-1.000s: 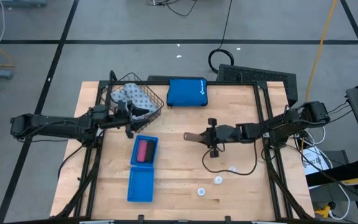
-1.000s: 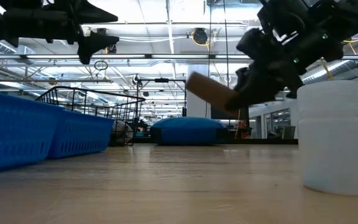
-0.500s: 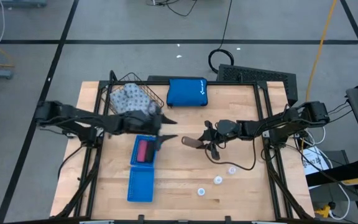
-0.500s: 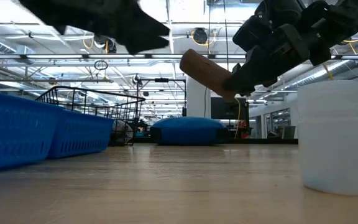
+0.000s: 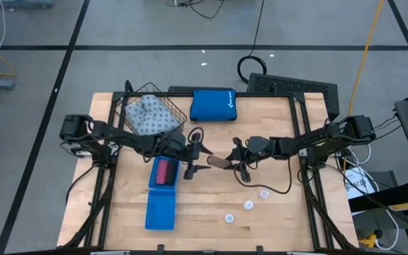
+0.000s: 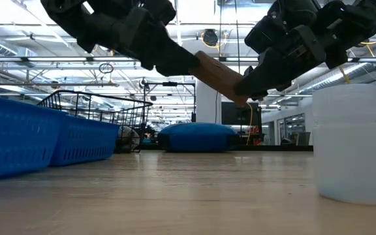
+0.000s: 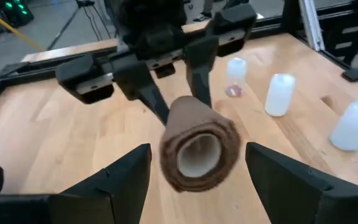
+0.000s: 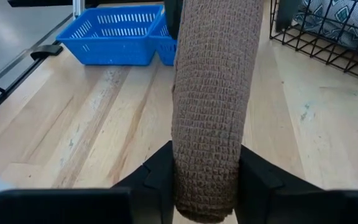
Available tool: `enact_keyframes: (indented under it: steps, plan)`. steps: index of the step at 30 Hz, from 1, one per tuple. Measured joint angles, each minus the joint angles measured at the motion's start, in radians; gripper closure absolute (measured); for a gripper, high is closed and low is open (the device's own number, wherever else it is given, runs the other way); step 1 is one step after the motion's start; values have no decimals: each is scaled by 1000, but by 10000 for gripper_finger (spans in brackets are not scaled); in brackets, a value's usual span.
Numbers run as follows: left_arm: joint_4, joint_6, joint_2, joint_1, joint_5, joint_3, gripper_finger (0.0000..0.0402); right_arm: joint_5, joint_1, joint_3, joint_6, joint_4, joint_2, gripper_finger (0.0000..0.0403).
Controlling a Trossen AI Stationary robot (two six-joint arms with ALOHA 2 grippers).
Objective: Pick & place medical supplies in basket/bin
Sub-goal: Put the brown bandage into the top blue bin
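The wooden table [image 5: 275,212] is sitting in a big hall with ceiling lights and pipework glowing behind it in the low view. A bright blue zip pouch [image 5: 213,105] is lying at the far edge, and three small white bottles [image 5: 248,205] are standing on the bare wood near the right arm, well apart from the containers. Above mid-table, the right gripper [image 5: 227,162] is clamping one end of the brown roll [image 5: 218,162], holding it tilted, free end up, clear of the wood. The left gripper [image 5: 198,152] is facing it with fingers [image 7: 114,180] spread wide on either side of the roll's free end, not touching. The wire basket [image 5: 177,113] is holding the patterned pack [image 5: 149,113]. Just beside it, the blue tray [image 5: 160,211] is carrying the pink roll [image 5: 164,172] in its far compartment.
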Motion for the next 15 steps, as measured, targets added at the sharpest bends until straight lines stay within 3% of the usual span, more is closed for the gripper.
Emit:
enact_keyframes:
  steps: [9,15]
  plan:
    - [44,1,11,6,-2,0,136,0,1,0,0,38,0,298]
    - [70,4,11,6,6,0,220,-1,1,0,3,38,0,300]
